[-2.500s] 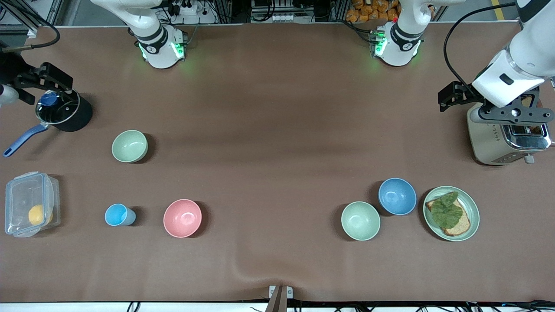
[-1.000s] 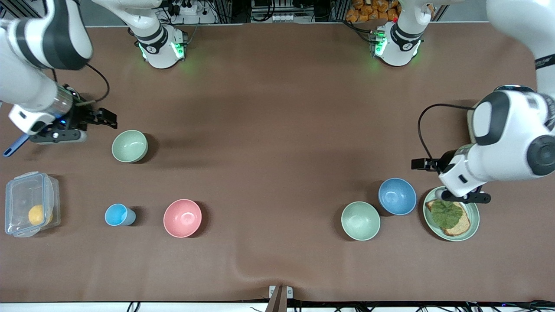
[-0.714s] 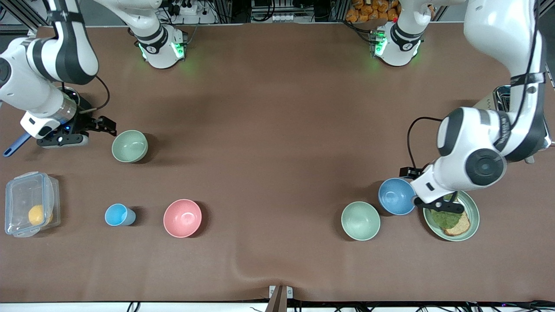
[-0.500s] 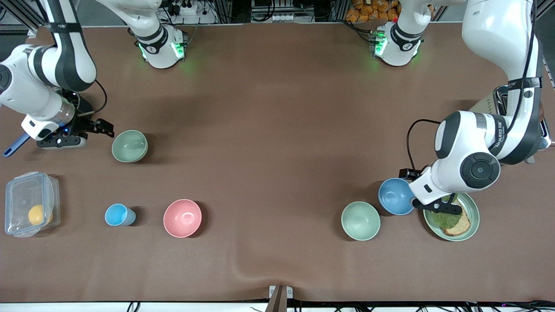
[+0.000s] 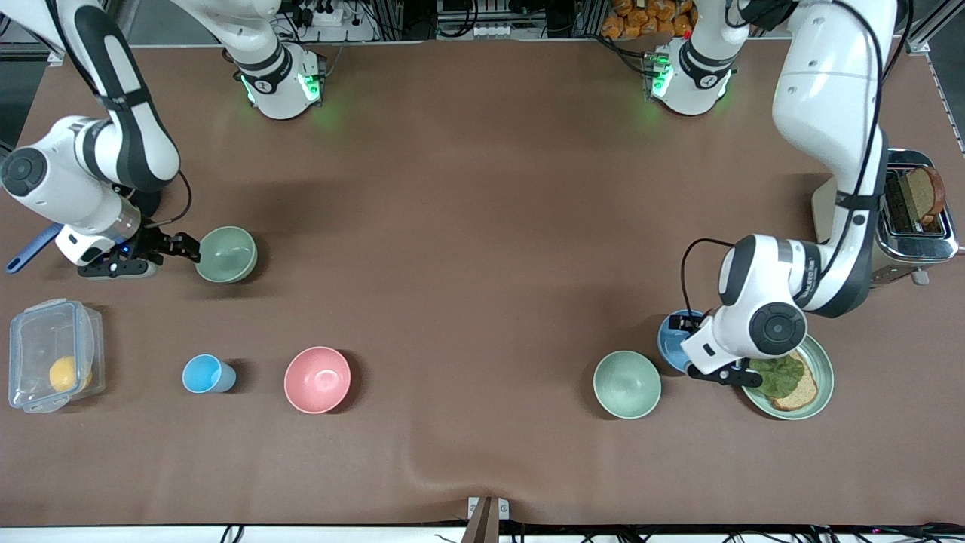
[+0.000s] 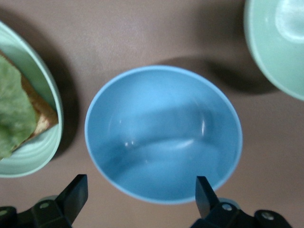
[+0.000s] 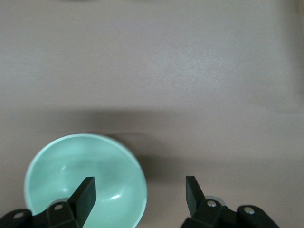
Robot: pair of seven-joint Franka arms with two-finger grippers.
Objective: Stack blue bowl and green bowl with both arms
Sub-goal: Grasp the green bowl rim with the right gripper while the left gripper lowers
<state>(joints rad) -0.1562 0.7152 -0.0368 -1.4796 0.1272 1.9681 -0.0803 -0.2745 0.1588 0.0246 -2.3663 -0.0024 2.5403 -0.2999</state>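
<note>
The blue bowl (image 5: 671,339) sits upright on the tabletop toward the left arm's end, just beside the plate with bread (image 5: 818,392) and a little farther from the front camera than the paler mint bowl (image 5: 626,384). The left gripper (image 6: 141,190) is directly over it with jaws spread wide — in the left wrist view the blue bowl (image 6: 163,133) fills the span between the two fingers, so the rim on the side away from the mint bowl appears to be the part nearest the jaws. The green bowl (image 5: 228,253) stands upright toward the right arm's end, well apart from the blue one. The right gripper (image 5: 185,247) is at its rim on the side toward the pan handle (image 5: 26,247), jaws starting to close; in the right wrist view one finger (image 7: 84,194) overlaps the green bowl (image 7: 85,183) while the other lies over bare tabletop, so the rim lies between them. Judgement: each arm is nearest its own bowl, and closing on the rim is the next requirement.
</note>
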